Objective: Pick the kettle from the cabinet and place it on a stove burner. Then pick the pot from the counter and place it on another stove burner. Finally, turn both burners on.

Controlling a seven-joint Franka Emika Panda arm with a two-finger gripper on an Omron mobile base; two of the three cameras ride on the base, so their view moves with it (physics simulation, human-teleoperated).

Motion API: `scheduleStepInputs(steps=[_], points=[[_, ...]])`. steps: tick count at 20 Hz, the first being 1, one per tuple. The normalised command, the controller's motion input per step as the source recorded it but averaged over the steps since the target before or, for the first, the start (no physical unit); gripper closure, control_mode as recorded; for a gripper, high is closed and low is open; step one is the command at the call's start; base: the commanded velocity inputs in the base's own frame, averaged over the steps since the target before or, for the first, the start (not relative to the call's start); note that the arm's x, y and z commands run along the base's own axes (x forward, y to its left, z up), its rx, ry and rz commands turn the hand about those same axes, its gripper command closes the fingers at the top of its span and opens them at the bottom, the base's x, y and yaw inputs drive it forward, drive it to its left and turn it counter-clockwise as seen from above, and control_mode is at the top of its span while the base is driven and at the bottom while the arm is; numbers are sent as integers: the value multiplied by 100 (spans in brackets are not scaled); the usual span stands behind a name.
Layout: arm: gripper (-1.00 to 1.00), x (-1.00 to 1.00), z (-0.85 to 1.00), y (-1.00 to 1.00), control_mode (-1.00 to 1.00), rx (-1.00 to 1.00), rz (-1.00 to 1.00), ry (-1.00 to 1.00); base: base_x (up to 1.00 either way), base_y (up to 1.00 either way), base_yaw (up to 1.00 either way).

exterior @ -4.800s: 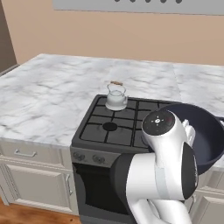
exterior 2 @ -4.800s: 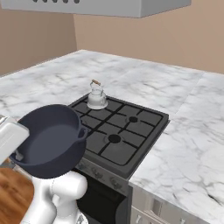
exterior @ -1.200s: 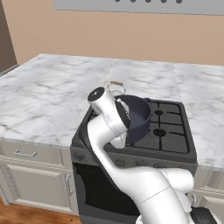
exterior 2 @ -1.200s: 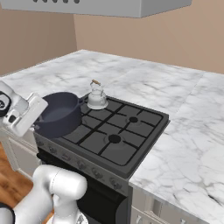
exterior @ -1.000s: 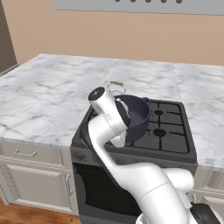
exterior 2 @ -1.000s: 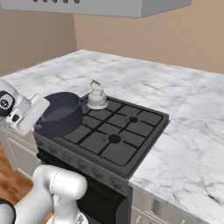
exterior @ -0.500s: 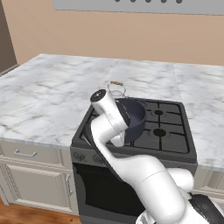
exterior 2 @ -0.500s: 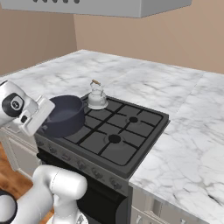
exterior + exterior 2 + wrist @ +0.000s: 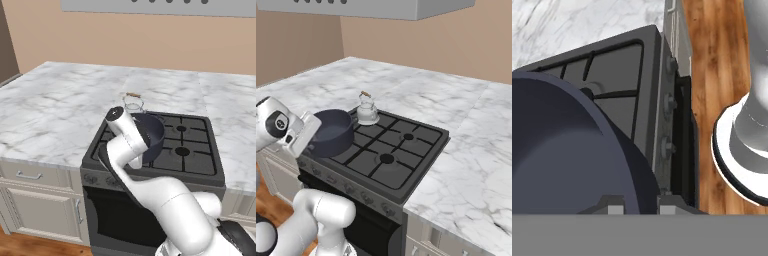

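Note:
The wide dark blue-grey pot [image 9: 153,134] [image 9: 331,131] [image 9: 559,150] hangs at the stove's front-left burner, slightly tilted; whether it touches the grate I cannot tell. My gripper [image 9: 137,131] [image 9: 311,132] [image 9: 638,208] is shut on the pot's near rim, with one fingertip on each side of the wall in the hand view. The small silver kettle [image 9: 133,104] [image 9: 366,112] stands upright on the rear-left burner, just behind the pot. The right-hand burners [image 9: 182,150] [image 9: 387,158] are bare. The cabinet is under the counter.
The dark range [image 9: 196,168] [image 9: 415,172] sits in a white marble counter [image 9: 47,112] [image 9: 476,150]. A row of front knobs [image 9: 671,103] runs below the pot. Beige drawer fronts [image 9: 30,175] are at the lower left, with wooden floor [image 9: 717,60] below.
The arm has swung the pot from in front of the stove to its front-left burner. Over the last second the pot sank a little and drew closer to the kettle.

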Motion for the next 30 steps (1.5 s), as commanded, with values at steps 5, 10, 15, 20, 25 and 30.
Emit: scheduleStepInputs(steps=[5,10,15,20,25,30], points=[[100,15,-16,0,-100,0,0,-1,0,0,0],[100,18,-11,1,-100,2,0,0,0,0,0],[100,22,-9,4,-100,2,0,0,0,0,0],[100,21,-11,5,-100,2,0,0,0,0,0],[100,20,-10,5,-100,1,0,0,0,0,0],[100,19,-11,2,-100,0,0,0,0,0,0]])
